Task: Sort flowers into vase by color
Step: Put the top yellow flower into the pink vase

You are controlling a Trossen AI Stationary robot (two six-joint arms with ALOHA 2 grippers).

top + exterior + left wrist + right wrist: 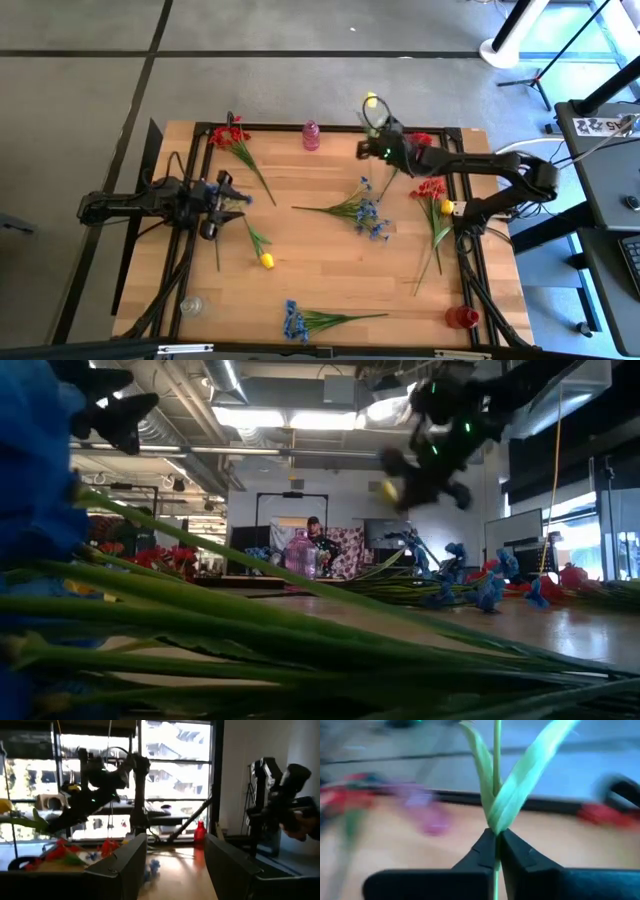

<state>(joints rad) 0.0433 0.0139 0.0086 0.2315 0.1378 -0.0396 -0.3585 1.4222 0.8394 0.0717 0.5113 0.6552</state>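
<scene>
My right gripper (374, 138) is over the table's far middle, shut on a yellow flower whose bloom (371, 100) lies out past the far edge. It also shows raised in the low view (432, 455), with the bloom (389, 488). My left gripper (233, 196) is open and empty at the table's left. It also shows in the left wrist view (172, 865). Red flowers (230, 134), blue flowers (370, 216), a red and yellow bunch (436, 192), a yellow flower (266, 260) and blue flowers (294, 321) lie flat on the table. My right gripper pinches the yellow flower's thin green stem (496, 834) between its two fingertips (481, 851), just below where two long leaves (530, 770) branch off. The fingers lie across the stem. The flower is lifted clear of the table.
A pink vase (311, 135) stands at the far edge, left of my right gripper. A red vase (460, 317) stands at the near right corner and a clear vase (190, 305) at the near left. More red blooms (421, 139) lie under the right arm.
</scene>
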